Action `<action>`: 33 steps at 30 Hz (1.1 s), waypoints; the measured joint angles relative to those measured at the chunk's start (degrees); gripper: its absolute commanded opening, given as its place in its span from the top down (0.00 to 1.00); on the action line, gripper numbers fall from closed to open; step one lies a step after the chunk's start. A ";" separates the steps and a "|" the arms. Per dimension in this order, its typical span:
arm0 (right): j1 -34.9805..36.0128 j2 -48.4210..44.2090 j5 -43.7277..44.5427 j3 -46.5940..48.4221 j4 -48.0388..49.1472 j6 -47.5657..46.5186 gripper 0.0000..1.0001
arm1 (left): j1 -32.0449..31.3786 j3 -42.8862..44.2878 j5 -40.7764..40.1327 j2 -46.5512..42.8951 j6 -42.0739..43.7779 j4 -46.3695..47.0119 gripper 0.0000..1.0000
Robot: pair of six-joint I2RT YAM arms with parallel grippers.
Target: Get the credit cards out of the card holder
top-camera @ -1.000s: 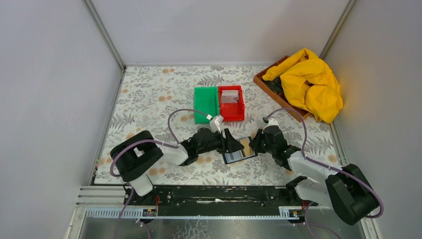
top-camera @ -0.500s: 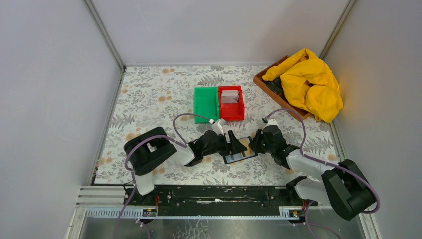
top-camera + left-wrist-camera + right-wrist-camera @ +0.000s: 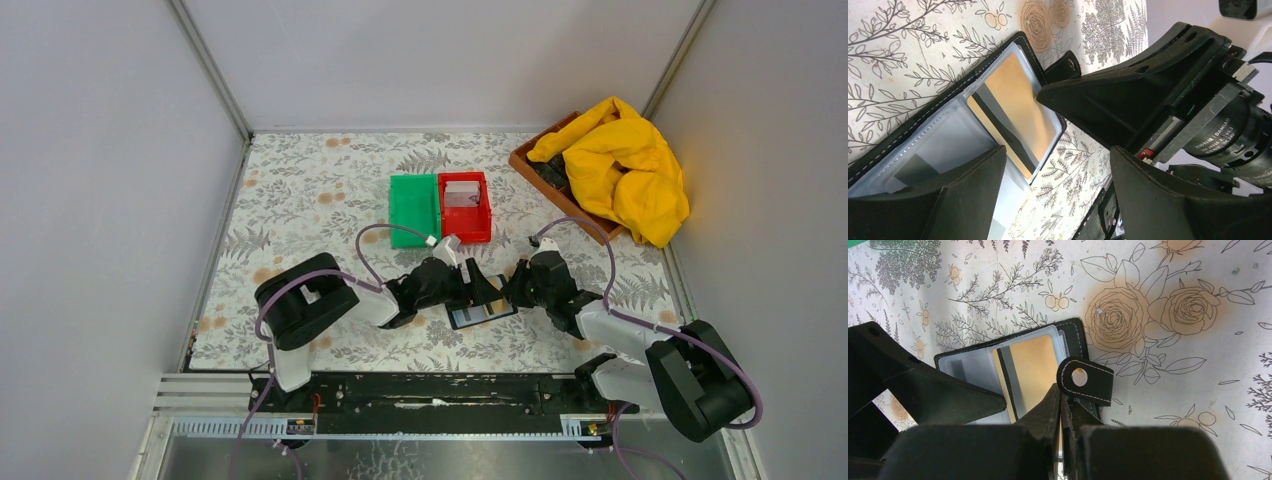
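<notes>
Black leather and glossy plastic make this tricky. The card holder (image 3: pixel 482 303) lies open and flat on the flowered cloth (image 3: pixel 300 190), between the two arms and well short of the red bin (image 3: pixel 485 231) and green bin (image 3: pixel 411 208).

A gold card (image 3: pixel 1035 367) with a dark stripe sits inside the right-hand sleeve. The left-hand sleeve shows only a grey shape.

The right claw (image 3: pixel 1062 405) is closed to a point, with its tip on the holder's right page beside the snap strap (image 3: pixel 1084 380). I cannot tell whether it pinches a sleeve edge or only presses down.

The left claw (image 3: pixel 1055 155) hangs wide open just above the holder and holds nothing.

I see three risks:
- The left fingers may close on the slippery sleeve rather than the card's thin edge, so the whole holder is dragged along.
- If the right tip holds by pressure alone, a sideways pull could slide the holder out from under it.
- The two claws are nearly touching, so a small reach inward may knock them together.
</notes>
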 measured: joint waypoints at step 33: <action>-0.48 0.02 -0.52 -0.76 1.55 0.76 0.95 | -3.61 6.36 -9.44 -3.10 1.77 -18.49 0.25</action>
